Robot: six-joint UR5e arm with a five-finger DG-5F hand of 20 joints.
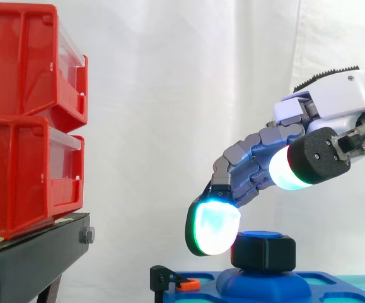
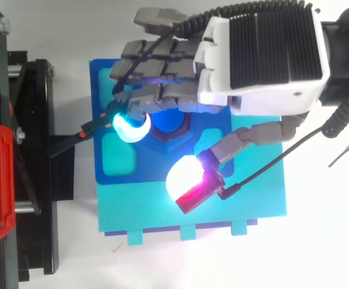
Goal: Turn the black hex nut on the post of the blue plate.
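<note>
One fingertip [image 1: 214, 228] of the arched hand [image 2: 264, 60] sits just beside the black hex nut [image 1: 263, 252], thumb [image 1: 295, 167] spread away, gripping nothing

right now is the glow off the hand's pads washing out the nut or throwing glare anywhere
Side view: the pad beside the black hex nut glows white-cyan, yet the nut reads dark, not washed out. Top view: the thumb pad burns out to plain white, a cyan pad shines beside the nut, and the hand covers much of it.
</note>
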